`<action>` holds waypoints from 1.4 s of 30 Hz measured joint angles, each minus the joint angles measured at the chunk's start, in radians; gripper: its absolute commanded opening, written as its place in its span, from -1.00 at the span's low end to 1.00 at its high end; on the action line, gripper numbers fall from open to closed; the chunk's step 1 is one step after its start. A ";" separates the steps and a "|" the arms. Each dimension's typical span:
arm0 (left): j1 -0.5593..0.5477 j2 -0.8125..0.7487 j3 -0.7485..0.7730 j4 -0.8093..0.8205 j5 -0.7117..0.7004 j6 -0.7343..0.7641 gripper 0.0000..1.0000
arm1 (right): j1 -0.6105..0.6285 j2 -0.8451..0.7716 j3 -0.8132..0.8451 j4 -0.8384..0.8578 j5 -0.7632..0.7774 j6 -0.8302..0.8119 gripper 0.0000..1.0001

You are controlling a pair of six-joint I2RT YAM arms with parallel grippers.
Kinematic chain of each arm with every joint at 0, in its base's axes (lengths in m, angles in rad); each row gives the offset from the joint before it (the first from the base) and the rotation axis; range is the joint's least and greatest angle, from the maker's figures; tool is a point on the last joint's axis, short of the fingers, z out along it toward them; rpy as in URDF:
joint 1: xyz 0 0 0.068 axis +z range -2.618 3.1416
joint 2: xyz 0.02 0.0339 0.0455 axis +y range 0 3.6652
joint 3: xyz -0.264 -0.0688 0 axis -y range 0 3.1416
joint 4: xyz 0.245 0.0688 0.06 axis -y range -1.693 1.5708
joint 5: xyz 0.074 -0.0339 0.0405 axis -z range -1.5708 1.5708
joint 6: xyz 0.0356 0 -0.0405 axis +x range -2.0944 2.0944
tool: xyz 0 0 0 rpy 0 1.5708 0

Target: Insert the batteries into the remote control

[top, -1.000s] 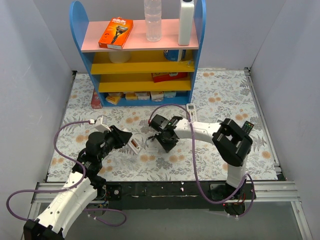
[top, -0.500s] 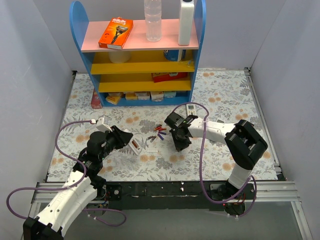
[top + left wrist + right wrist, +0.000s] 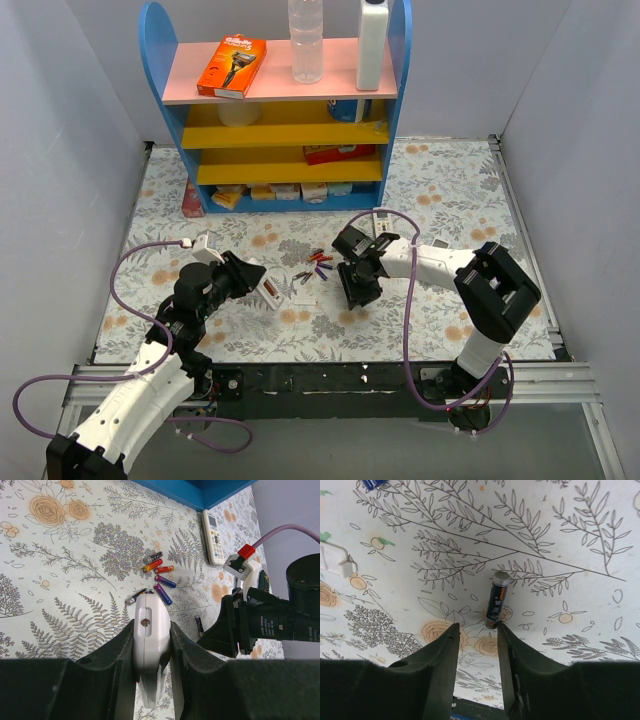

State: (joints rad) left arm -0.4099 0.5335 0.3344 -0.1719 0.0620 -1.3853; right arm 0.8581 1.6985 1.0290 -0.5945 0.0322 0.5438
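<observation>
The left gripper (image 3: 256,283) sat in the lower left of the overhead view. Its dark fingers (image 3: 117,652) were clamped on both sides of the white remote control (image 3: 150,640). The remote control stuck out past the fingertips toward the middle of the floral mat (image 3: 440,190). In the left wrist view it ran up the centre of the frame, showing a plain face with a small round hole near its far end.

Just beyond that far end, the batteries (image 3: 159,574) lay loose on the mat in a small cluster of red, orange-tipped, purple and grey cells. One grey cell and one purple cell lay nearest the tip of the remote control.

A single dark battery (image 3: 495,599) lay flat on the mat apart from the cluster, right of it in the left wrist view, just beside the right gripper (image 3: 357,290). In the right wrist view that gripper's fingers (image 3: 440,670) stood apart. The near end of the dark battery lay in the gap at their tips, closer to the finger on the right of the frame. Whether it touched that finger could not be told.

A shorter white remote with buttons (image 3: 214,539) lay in the upper right of the left wrist view, well apart from the cluster. At the top of the overhead view stood a blue shelf unit (image 3: 152,55). Its pink top board carried an orange razor box (image 3: 232,66), a clear bottle (image 3: 306,40) and a white bottle (image 3: 372,45).
</observation>
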 measured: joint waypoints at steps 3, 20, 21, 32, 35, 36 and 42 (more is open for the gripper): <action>0.000 0.000 0.000 0.000 0.000 0.000 -1.00 | 0.000 0.000 -0.002 0.003 -0.029 -0.003 -0.13; 0.000 0.000 0.000 0.000 0.000 0.000 -1.00 | 0.000 0.056 0.053 0.056 -0.112 -0.027 -0.07; 0.000 0.000 0.000 0.000 0.000 0.000 -1.00 | 0.000 0.063 0.061 0.062 -0.117 -0.026 -0.07; 0.000 0.000 0.000 -0.001 -0.003 0.000 -1.00 | 0.000 0.108 0.114 0.134 -0.169 -0.071 -0.02; 0.000 0.000 0.000 -0.001 -0.003 0.001 -1.00 | 0.000 0.108 0.127 0.129 -0.192 -0.159 -0.02; 0.000 0.000 0.000 -0.001 -0.003 0.001 -1.00 | 0.001 0.107 0.136 0.121 -0.195 -0.199 -0.03; 0.000 0.001 0.000 -0.001 -0.003 0.001 -1.00 | 0.002 0.107 0.217 0.037 -0.165 -0.464 -0.03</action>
State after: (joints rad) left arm -0.4099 0.5346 0.3344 -0.1726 0.0586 -1.3846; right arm 0.8600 1.8053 1.2461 -0.5575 -0.1326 0.0799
